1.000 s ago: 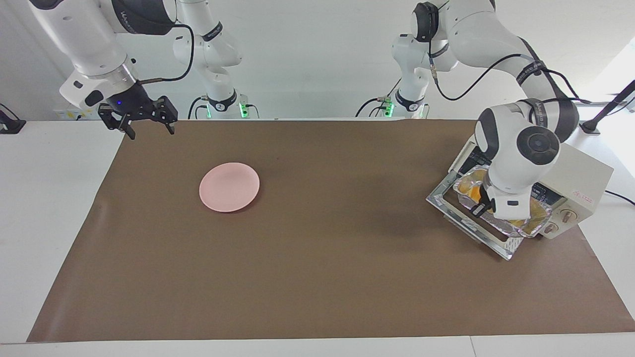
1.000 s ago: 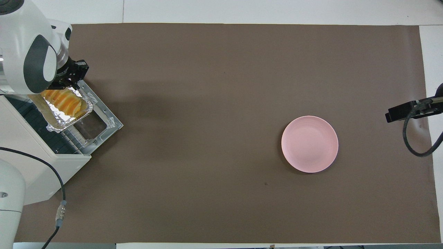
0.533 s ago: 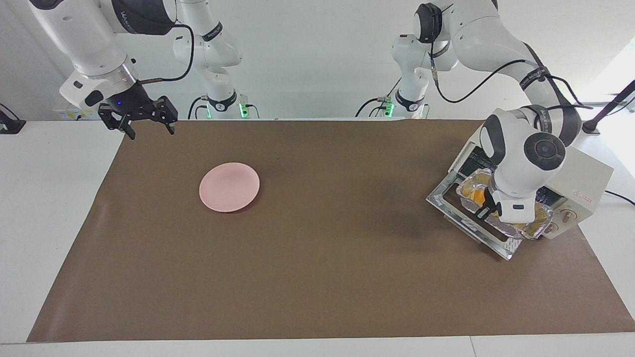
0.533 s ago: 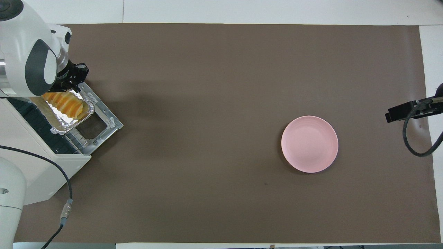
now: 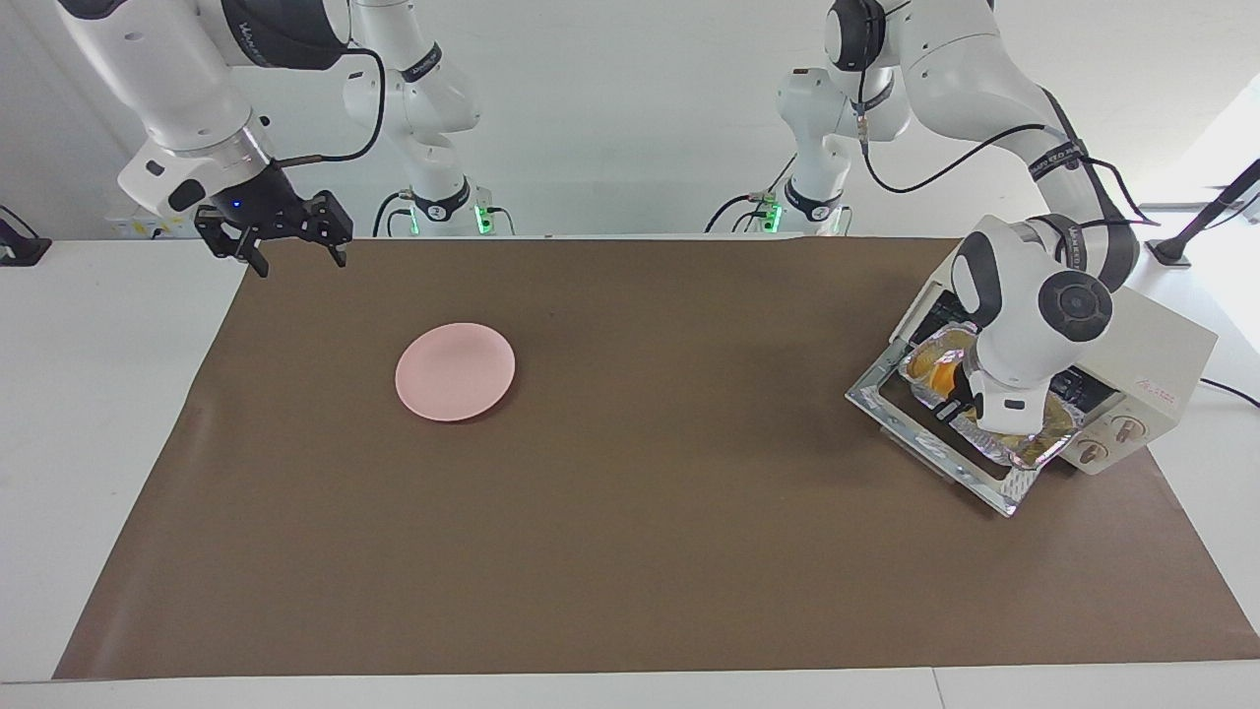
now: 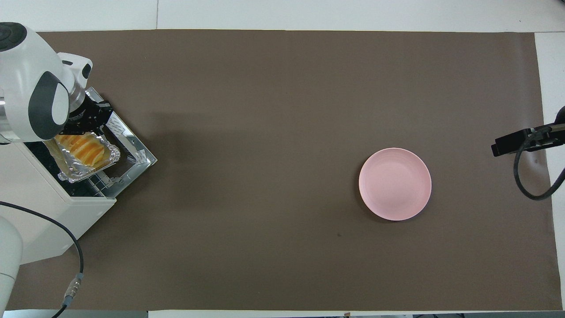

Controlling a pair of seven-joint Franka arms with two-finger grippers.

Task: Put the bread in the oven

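Note:
The bread (image 6: 82,148), a yellow-orange ridged loaf, lies in a crinkled foil tray (image 6: 67,176). My left gripper (image 6: 81,131) is shut on the tray's rim and holds it at the mouth of the cream-white oven (image 6: 48,212), over the lowered glass door (image 6: 134,150). In the facing view the left gripper (image 5: 955,406) and its wrist cover most of the bread (image 5: 929,371) and part of the oven (image 5: 1166,350). I cannot tell whether the tray rests on the rack. My right gripper (image 5: 298,262) hangs open and waits over the mat's edge at the right arm's end.
A round pink plate (image 5: 455,371) with nothing on it lies on the brown mat toward the right arm's end. The oven's door (image 5: 935,448) juts out over the mat. The oven's power cable (image 5: 1230,389) trails off the table.
The left gripper has brought the tray with the bread lower and closer in to the oven's opening. The right arm has not moved.

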